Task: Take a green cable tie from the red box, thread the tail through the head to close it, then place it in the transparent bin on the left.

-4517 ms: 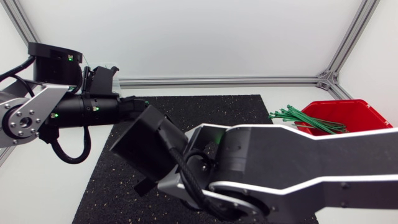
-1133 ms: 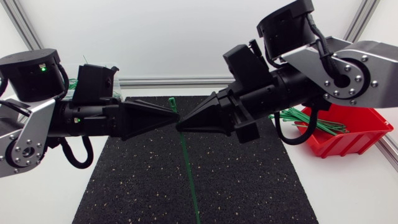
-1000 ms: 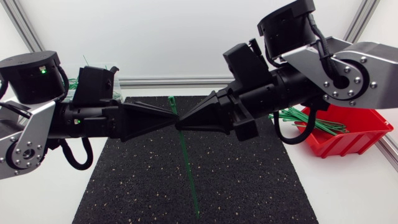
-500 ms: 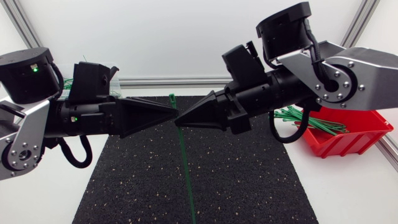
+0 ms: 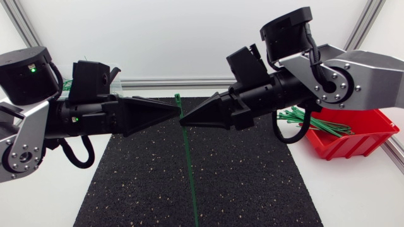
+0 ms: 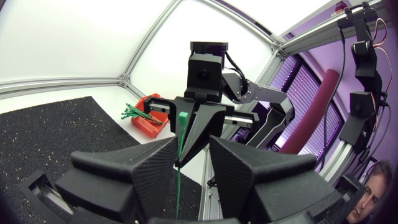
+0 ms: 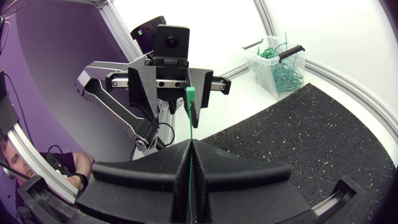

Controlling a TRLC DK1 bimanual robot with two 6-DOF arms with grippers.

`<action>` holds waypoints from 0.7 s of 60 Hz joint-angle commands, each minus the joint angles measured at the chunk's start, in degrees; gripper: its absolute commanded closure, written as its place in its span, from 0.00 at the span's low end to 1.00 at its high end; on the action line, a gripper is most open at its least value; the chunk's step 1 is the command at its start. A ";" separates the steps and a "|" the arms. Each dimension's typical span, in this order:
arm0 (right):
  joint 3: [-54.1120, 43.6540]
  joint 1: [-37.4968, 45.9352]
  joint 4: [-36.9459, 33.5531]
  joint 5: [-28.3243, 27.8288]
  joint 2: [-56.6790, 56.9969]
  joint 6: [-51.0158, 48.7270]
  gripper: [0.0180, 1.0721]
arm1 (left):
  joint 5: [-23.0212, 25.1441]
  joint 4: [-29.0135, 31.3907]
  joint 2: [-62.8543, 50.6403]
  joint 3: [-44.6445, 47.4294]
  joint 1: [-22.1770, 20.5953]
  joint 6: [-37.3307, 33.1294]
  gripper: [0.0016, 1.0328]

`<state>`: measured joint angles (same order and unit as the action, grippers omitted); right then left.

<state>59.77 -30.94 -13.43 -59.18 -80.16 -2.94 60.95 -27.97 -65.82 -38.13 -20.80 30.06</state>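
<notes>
Presently: right gripper (image 7: 190, 144) is clenched on the green cable tie (image 7: 189, 118), with the strap pinched in the seam between the two wedges and the square head standing clear beyond the tips. Left gripper (image 6: 193, 142) faces it tip to tip. Its fingers (image 6: 149, 174) are released, with a gap between them. The strap runs through that gap close to one inner face; whether it touches cannot be judged. Head view: both tips nearly meet above the black mat (image 5: 246, 183), near the middle of its far edge. The tie's head sits just above them and the tail hangs down across the mat toward its near edge. Red box (image 5: 353, 142) sits off the mat's right edge, on the table (image 5: 50, 208) toward its far right corner, with loose green ties (image 5: 309, 120) bunched over its left rim. Transparent bin (image 7: 280, 65), with green ties in it, stands beyond the mat's far left corner.
</notes>
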 commanded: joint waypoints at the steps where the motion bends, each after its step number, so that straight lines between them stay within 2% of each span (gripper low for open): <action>1: -1.32 0.35 0.77 -0.85 -0.96 1.09 0.94 | -0.39 -1.21 -0.80 1.04 -0.30 1.66 0.72; 6: -1.32 0.35 1.21 -0.85 -0.87 1.53 0.94 | -0.48 -1.30 -1.06 1.04 -0.30 1.66 0.76; 15: -1.41 0.44 1.21 -0.85 -0.70 1.53 0.94 | -0.57 -1.39 -1.68 1.04 -0.21 1.58 0.77; 17: -1.50 0.44 1.21 -0.85 -0.70 1.53 0.94 | -0.66 -1.48 -1.68 1.04 -0.21 1.66 0.80; 28: -1.58 0.44 1.21 -0.85 -0.79 1.62 0.94 | -1.09 -1.48 -1.77 1.04 -0.21 1.66 0.81; 42: -1.67 0.35 1.21 -0.85 -1.14 1.62 0.94 | -1.18 -2.36 -1.50 1.22 -0.30 1.75 0.90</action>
<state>59.77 -30.94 -12.99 -59.42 -80.27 -2.72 59.70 -29.04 -66.87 -38.13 -20.80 30.26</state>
